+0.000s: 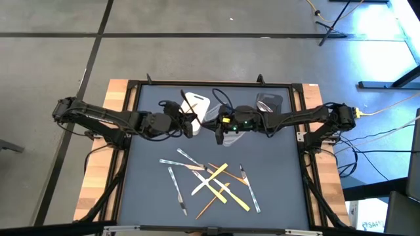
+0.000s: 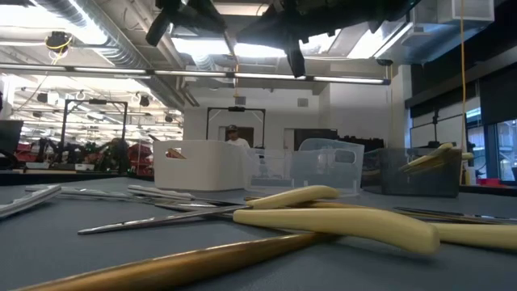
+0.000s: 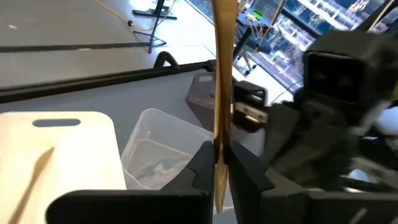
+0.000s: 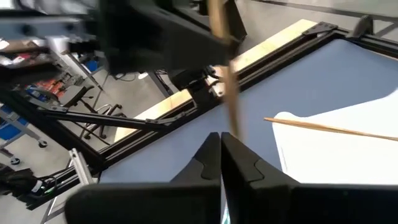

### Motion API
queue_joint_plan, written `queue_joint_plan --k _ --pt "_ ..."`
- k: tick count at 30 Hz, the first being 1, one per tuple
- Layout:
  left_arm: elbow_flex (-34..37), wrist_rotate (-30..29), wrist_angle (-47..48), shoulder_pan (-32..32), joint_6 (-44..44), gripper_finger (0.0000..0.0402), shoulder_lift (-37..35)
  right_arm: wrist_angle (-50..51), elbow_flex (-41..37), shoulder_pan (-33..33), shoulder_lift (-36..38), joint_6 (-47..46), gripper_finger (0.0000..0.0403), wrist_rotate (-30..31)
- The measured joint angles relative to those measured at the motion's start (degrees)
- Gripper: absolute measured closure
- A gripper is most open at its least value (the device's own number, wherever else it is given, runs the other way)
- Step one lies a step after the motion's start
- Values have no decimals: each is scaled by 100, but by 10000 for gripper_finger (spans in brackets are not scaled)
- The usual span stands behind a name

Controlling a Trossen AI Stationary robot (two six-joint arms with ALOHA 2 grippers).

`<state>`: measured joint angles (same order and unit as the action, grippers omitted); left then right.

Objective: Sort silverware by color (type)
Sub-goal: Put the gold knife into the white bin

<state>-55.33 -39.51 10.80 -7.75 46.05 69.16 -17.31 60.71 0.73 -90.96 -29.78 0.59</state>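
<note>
The loose silverware [image 1: 210,180] lies flat in a crossed heap on the dark mat toward the near edge: clear, yellow and tan pieces. In the low view a yellow piece [image 2: 339,222] and a tan one [image 2: 178,267] lie closest. My left gripper [image 1: 191,123] hovers by the white tub [image 1: 197,103], shut on a tan wooden piece [image 3: 221,93]. Another tan piece [image 3: 34,180] lies in that tub. My right gripper [image 1: 222,131] hangs over the clear tub [image 1: 235,136], fingers shut [image 4: 221,149], with nothing seen between them. My left gripper pinches the tan wooden piece between its two fingers near one end [image 3: 219,163]. The long rest of the piece reaches out past the fingertips. It is lifted clear of the table and the tubs.
Three tubs stand in a row at the far side: white, clear, and dark grey [image 1: 269,103], which holds yellow pieces [image 2: 432,158]. The two grippers hang close together above them. A black frame [image 1: 128,131] rims the mat. A person [image 2: 234,137] shows far back in the room.
</note>
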Motion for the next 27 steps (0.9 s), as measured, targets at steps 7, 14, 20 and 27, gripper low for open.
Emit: queue_joint_plan --k 7,14,20,27 --pt "0 60 -36 0 -83 380 -1 34 0 -2 0 2 355 -20" --pt "0 691 51 79 -162 380 -75 604 0 177 206 25 318 -567" --pt "-2 1746 136 515 -156 380 -153 1485 0 566 769 161 321 -727" --pt "-4 3699 469 1684 -146 380 -144 2087 0 980 1295 181 322 -772"
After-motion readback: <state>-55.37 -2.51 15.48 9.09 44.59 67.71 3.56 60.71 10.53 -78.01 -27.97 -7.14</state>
